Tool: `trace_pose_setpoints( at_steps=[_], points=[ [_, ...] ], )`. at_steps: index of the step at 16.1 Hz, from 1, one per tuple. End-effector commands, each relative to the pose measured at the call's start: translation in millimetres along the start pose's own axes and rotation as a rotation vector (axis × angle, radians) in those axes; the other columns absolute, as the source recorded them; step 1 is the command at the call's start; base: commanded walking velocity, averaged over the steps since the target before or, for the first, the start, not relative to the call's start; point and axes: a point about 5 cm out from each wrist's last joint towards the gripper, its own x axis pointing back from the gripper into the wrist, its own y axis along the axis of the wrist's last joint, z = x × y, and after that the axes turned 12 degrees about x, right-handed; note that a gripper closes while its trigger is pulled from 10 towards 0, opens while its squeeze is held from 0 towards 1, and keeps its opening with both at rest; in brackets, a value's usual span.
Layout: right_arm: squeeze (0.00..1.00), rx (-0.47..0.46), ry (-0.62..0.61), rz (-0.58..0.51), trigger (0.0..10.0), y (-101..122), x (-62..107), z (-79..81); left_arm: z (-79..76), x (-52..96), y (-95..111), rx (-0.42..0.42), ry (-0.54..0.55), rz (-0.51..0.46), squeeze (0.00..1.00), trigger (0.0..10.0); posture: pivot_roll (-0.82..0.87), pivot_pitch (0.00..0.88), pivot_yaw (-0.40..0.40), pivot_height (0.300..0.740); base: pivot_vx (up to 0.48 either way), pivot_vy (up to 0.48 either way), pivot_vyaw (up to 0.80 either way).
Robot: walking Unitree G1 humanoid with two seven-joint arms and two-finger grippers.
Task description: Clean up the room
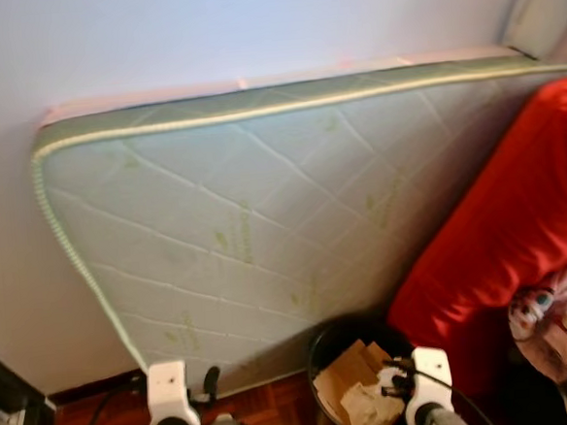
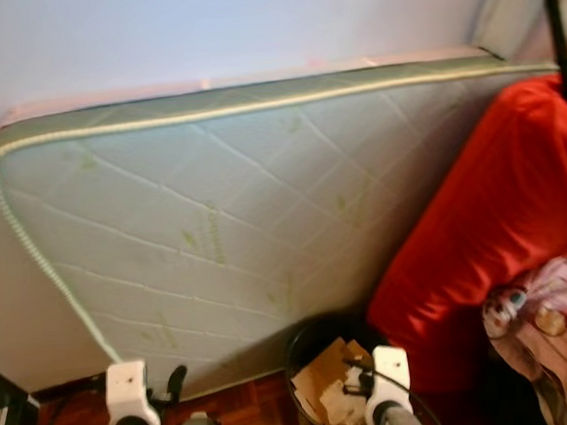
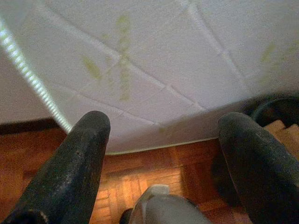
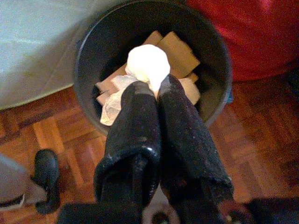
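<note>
A round black bin (image 4: pixel 83 56) stands on the parquet floor, holding pieces of brown cardboard (image 4: pixel 180 52) and crumpled paper. My right gripper (image 4: pixel 156 87) hovers right above the bin's opening, shut on a white crumpled paper wad (image 4: pixel 148 63) held at its fingertips. In the eye views the same bin (image 1: pixel 324 344) sits at the foot of the mattress, beside the red sofa. My left gripper (image 3: pixel 166 125) is open with nothing between its fingers, held low over the floor and facing the mattress's lower edge.
A large pale green quilted mattress (image 1: pixel 244 205) leans against the wall. A red sofa (image 1: pixel 517 216) with a heap of clothes (image 1: pixel 563 314) is on the right. Dark furniture (image 1: pixel 3 407) stands at the far left. A black pole (image 2: pixel 554 18) rises at upper right.
</note>
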Motion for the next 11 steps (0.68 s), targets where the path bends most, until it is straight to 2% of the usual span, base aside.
trace_pose_setpoints(
  at_steps=[1, 3, 7, 11],
  points=[
    [0.0, 0.0, 0.004, 0.01, 10.0, -2, 0.7, -1.8, -7.8, -5.0, 7, -0.003, -0.025, -0.022, 0.0, 10.0, 0.15, 0.025, -0.113, 0.652, 0.0, 0.0, 0.0],
    [0.0, 0.02, 0.022, 0.004, 10.0, -1, 0.2, 1.2, -9.0, -5.3, 9, 0.0, -0.029, -0.035, 0.0, 10.0, 0.15, 0.033, -0.114, 0.652, 0.0, 0.0, 0.0],
    [0.0, 0.013, -0.014, -0.015, 10.0, 5, -0.7, -7.5, -9.0, -6.2, 17, 0.003, -0.032, -0.065, 0.0, 10.0, 0.16, 0.058, -0.117, 0.652, 0.0, 0.0, 0.0],
    [0.0, 0.009, -0.01, -0.019, 10.0, 9, -2.3, -4.6, -7.6, -3.6, 15, 0.005, -0.027, -0.06, 0.0, 10.0, 0.16, 0.066, -0.119, 0.652, 0.0, 0.0, 0.0]
  ],
)
